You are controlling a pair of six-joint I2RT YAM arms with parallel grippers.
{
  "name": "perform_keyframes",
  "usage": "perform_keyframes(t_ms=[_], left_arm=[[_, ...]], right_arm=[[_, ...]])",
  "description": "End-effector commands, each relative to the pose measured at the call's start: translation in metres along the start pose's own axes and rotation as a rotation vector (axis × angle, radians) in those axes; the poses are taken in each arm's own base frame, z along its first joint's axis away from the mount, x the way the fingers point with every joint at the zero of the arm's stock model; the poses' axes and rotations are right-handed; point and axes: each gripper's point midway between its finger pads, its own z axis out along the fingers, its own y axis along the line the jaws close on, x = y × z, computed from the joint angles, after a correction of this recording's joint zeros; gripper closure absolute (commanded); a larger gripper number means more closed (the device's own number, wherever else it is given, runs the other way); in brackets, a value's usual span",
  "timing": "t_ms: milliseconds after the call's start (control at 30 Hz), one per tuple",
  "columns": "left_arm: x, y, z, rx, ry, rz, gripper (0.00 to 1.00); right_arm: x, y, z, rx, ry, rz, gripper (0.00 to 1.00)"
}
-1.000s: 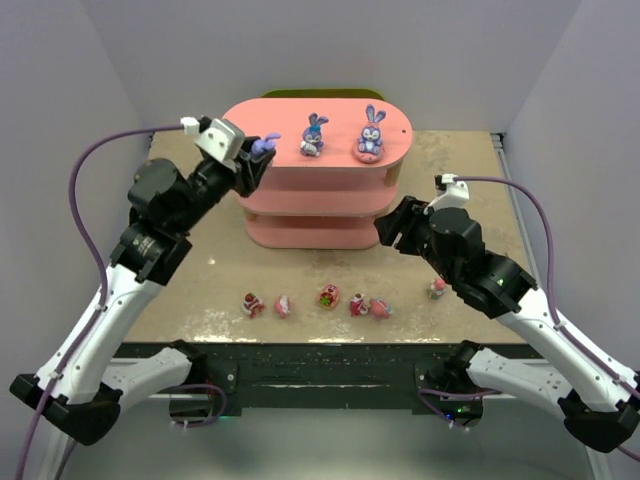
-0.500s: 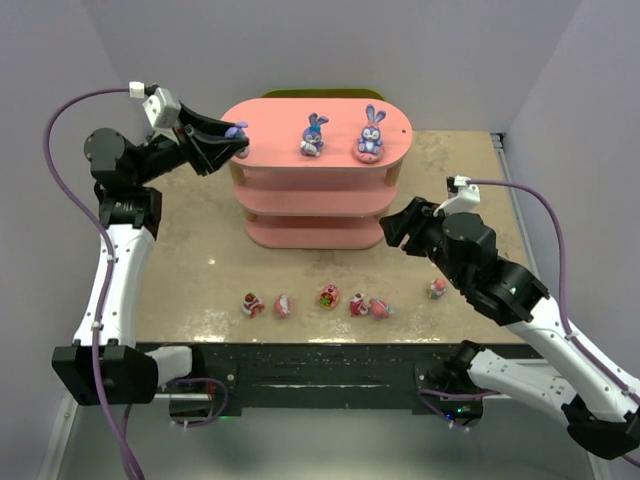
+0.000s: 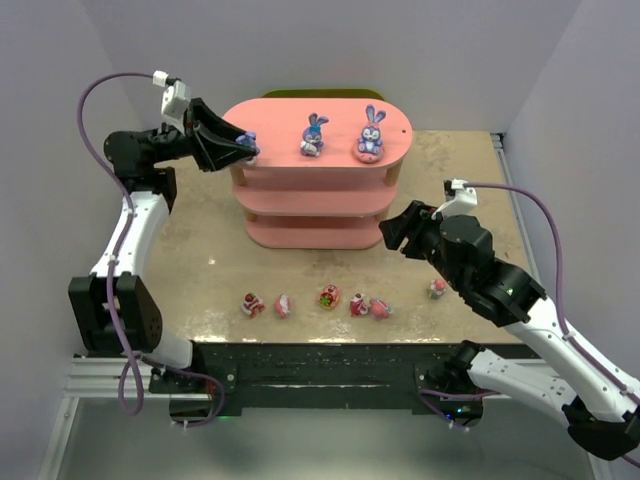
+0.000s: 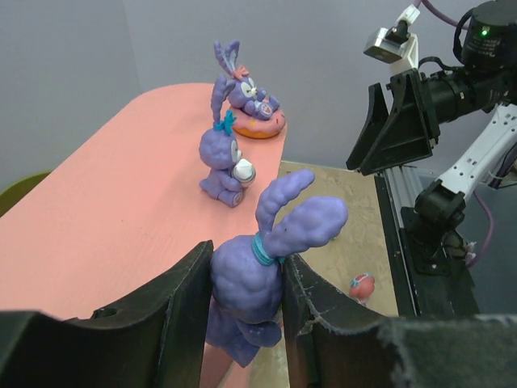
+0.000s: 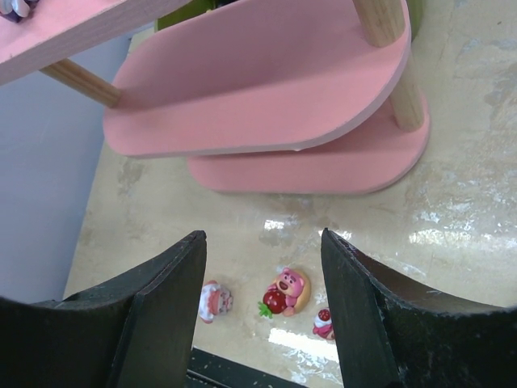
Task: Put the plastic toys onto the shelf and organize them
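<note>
The shelf (image 3: 330,115) top already bears two bunnies (image 3: 313,135). Our left gripper (image 3: 236,143) clasps a third bunny (image 4: 250,279) over its left end, while the right gripper (image 5: 262,242) hangs released and empty. Perhaps six small toys (image 3: 328,297) wait on the near table (image 3: 200,260).

The left arm (image 3: 128,225) is standing tall over the left edge of the bench (image 3: 200,270), elbow high, its wrist reaching level toward the right. The left gripper (image 3: 240,143) is pinching a purple bunny (image 4: 271,234) between both fingers (image 4: 174,299). The right arm (image 3: 525,305) is stretching low from the near right corner, and the right gripper (image 3: 392,230) is tilting downward with its fingers (image 5: 170,291) standing apart, holding nothing.
</note>
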Motion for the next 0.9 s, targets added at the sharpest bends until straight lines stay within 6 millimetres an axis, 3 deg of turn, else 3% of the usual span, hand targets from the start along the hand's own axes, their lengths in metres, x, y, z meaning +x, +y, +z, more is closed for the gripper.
perform_keyframes(t_ms=[0,467,867], left_arm=[[-0.018,-0.016,-0.003,0.077,0.011,0.079,1.00],[0.004,-0.002,-0.005,0.127,0.042,0.008,1.00],[-0.002,-0.007,-0.005,0.133,0.072,0.188,0.89]], right_arm=[[-0.003,0.005,0.000,-0.021,-0.015,0.019,0.37],[0.002,0.003,0.005,-0.015,-0.010,0.022,0.37],[0.001,0.007,0.009,-0.019,-0.010,0.015,0.37]])
